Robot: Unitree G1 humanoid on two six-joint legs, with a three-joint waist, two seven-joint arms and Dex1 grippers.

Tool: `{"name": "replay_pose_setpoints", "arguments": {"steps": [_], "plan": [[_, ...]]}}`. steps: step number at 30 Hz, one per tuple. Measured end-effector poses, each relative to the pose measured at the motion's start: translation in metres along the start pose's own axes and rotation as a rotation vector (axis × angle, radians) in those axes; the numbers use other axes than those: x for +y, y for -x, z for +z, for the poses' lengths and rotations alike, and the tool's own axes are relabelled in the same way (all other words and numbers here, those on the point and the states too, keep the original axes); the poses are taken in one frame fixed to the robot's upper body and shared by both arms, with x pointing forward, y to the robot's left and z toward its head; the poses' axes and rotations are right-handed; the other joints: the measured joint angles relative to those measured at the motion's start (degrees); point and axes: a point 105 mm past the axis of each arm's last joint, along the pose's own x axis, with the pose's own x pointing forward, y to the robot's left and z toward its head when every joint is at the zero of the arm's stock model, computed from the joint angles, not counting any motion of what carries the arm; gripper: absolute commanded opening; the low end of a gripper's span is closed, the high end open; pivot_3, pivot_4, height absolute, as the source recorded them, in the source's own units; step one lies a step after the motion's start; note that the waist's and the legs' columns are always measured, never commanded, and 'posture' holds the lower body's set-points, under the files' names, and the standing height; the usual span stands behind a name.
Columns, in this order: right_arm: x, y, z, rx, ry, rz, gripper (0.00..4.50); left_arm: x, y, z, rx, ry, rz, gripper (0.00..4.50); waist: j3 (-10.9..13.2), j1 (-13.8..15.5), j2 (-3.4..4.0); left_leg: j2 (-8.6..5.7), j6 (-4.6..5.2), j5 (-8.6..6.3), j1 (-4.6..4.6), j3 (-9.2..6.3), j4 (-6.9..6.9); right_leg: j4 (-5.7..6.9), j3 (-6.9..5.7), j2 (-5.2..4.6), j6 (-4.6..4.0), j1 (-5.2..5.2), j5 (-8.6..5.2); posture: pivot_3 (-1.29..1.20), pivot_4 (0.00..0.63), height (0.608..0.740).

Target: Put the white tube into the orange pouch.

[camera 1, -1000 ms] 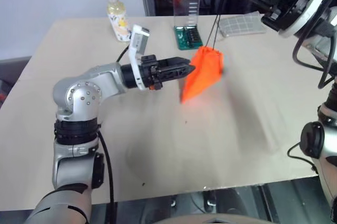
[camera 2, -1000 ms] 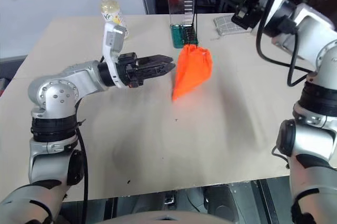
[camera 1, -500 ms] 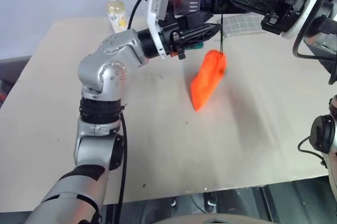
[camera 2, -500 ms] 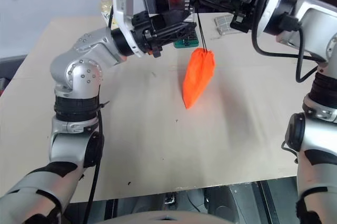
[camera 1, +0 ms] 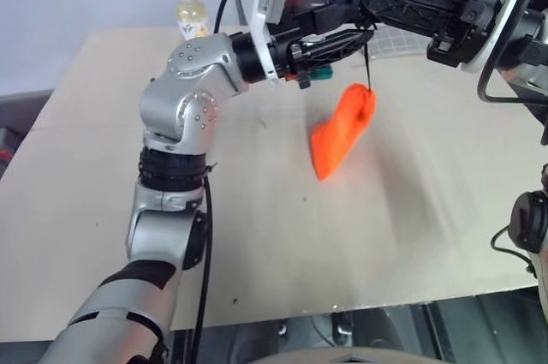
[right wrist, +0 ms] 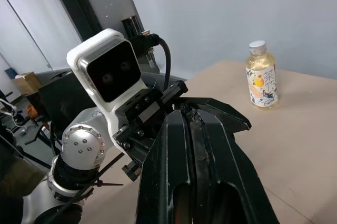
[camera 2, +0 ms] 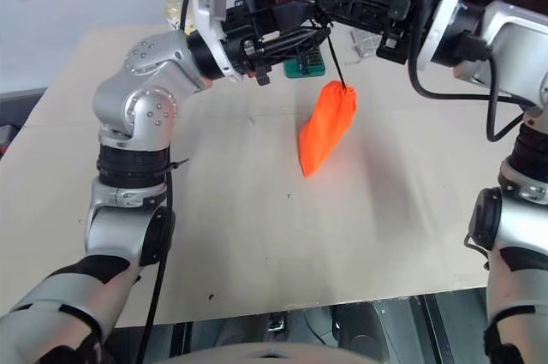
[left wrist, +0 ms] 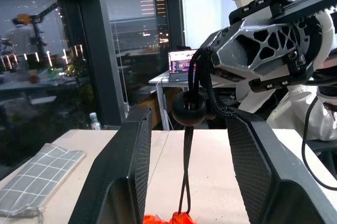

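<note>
As it hung: the pouch (camera 1: 343,132) was a bright orange fabric bag, long and tapering, dangling by a thin dark cord (camera 1: 367,59) with its low tip at or just above the table (camera 1: 103,176)
Place: over the table's middle, below both grippers
Cord: it ran up from the gathered mouth through a round black stopper (left wrist: 188,110) to the right gripper
Right gripper (camera 2: 324,0): fingers pressed together, pinching the cord's top
Left gripper (camera 1: 364,35): fingers apart, one on each side of the cord and stopper, not closed on them
Tube: I could not see it
Behind: a yellowish bottle (camera 1: 192,15) and a checked pouch (left wrist: 37,177) at the far edge
Against a second before: the left arm had risen from beside the pouch to the cord's top; the pouch hung straighter and more slender, no longer swinging blurred
</note>
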Motion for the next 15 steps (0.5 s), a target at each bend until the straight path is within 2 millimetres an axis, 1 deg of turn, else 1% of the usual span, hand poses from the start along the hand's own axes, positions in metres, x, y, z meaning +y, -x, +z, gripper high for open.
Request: {"name": "replay_pose_setpoints", "arguments": {"steps": [1, 2, 3, 4, 6, 9, 15], "plan": [[0.000, 0.000, 0.000, 0.000, 0.002, 0.000, 0.00, 0.000, -0.001, 0.001, -0.002, -0.002, -0.001, 2.22, 0.0, 0.0, 0.00, 0.00, 0.00, 0.00, 0.00, 0.00, 0.00, 0.00, 0.00, 0.00, 0.00, 0.00, 0.00, 0.00, 0.150, 0.740], [0.001, 0.000, 0.000, 0.001, 0.004, 0.002, 0.00, 0.000, -0.001, 0.002, -0.004, -0.007, -0.003, 1.71, 0.0, 0.1, 0.00, 0.00, 0.00, 0.00, 0.01, 0.00, 0.00, 0.00, 0.00, 0.00, 0.00, 0.00, 0.00, 0.00, 0.150, 0.740], [0.001, 0.000, 0.000, 0.001, 0.004, 0.003, 0.00, 0.000, -0.001, 0.002, -0.007, -0.009, -0.004, 1.51, 0.0, 0.1, 0.00, 0.00, 0.00, 0.00, 0.01, 0.00, 0.00, 0.00, 0.00, 0.00, 0.00, 0.00, 0.00, 0.00, 0.150, 0.740], [0.001, 0.000, 0.000, 0.001, 0.003, 0.003, 0.00, 0.000, -0.002, 0.002, -0.007, -0.011, -0.004, 1.11, 0.0, 0.1, 0.00, 0.00, 0.00, 0.00, 0.00, 0.00, 0.00, 0.00, 0.00, 0.01, 0.00, 0.00, 0.00, 0.00, 0.150, 0.740], [0.001, 0.000, 0.000, 0.000, 0.003, 0.004, 0.00, 0.000, -0.002, 0.001, -0.003, -0.019, -0.003, 0.17, 0.0, 0.1, 0.00, 0.00, 0.00, 0.00, 0.00, 0.00, 0.00, 0.00, 0.00, 0.01, 0.00, 0.00, 0.00, 0.00, 0.150, 0.740], [0.003, 0.000, 0.001, -0.004, -0.002, 0.008, 0.00, -0.002, -0.006, -0.001, 0.003, -0.027, -0.009, 0.14, 0.0, 0.1, 0.00, 0.00, 0.00, 0.00, 0.00, 0.00, 0.00, 0.00, 0.00, 0.01, 0.00, 0.00, 0.00, 0.00, 0.150, 0.740], [0.006, 0.001, 0.005, -0.033, -0.015, 0.017, 0.00, -0.002, -0.013, -0.014, 0.031, -0.048, -0.009, 0.14, 0.0, 0.2, 0.00, -0.01, 0.00, 0.00, 0.00, 0.01, 0.00, 0.00, 0.00, 0.01, 0.00, 0.00, 0.00, 0.00, 0.150, 0.740]]}}
